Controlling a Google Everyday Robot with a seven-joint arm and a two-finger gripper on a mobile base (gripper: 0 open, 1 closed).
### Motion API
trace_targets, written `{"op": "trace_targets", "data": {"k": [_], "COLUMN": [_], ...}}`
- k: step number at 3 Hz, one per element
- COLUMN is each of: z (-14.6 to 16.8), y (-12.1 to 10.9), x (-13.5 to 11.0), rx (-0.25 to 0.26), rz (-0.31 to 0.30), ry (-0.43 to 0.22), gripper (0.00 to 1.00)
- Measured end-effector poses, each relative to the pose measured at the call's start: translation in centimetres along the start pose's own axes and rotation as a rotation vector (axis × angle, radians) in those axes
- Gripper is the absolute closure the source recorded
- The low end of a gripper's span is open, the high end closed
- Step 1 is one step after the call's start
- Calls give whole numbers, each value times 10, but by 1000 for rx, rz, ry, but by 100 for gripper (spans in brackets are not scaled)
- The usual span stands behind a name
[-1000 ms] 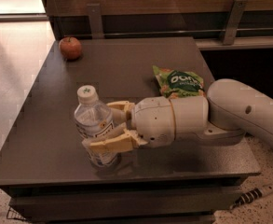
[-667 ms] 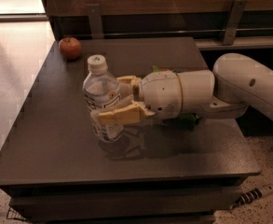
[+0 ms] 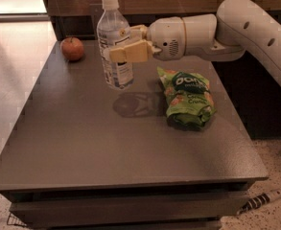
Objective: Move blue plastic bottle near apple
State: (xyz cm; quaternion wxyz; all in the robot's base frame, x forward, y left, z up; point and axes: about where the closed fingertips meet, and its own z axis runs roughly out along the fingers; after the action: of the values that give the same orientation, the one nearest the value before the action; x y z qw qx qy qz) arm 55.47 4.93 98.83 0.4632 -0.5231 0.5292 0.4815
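Note:
The blue plastic bottle, clear with a white cap and a white-and-black label, hangs upright in the air above the middle of the dark table. My gripper reaches in from the right and is shut on the bottle's middle, with tan fingers on both sides. The apple, small and red, sits on the table's far left corner, to the left of the bottle and a short way apart from it.
A green chip bag lies on the table's right half, below my arm. A wooden wall runs along the back. The table's left and front edges drop to a light floor. A cable lies on the floor at the lower right.
My gripper has lifted the bottle off the table and carried it toward the far side, closer to the apple. The chip bag, hidden by my arm before, now shows.

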Motion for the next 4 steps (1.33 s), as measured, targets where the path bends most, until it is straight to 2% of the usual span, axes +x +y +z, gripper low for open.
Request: {"op": "trace_targets", "data": {"k": [1,2,3,4], "z": [-1,-1,-2,-4], "y": [-68,-113,-148,-162], "x": [-36,-40,-34,-36], "rx": [92,195,306,362], "rz": [-5,1,1,2], "ry": [-2,-13,-35,-52], "gripper": [100,100,100,100]}}
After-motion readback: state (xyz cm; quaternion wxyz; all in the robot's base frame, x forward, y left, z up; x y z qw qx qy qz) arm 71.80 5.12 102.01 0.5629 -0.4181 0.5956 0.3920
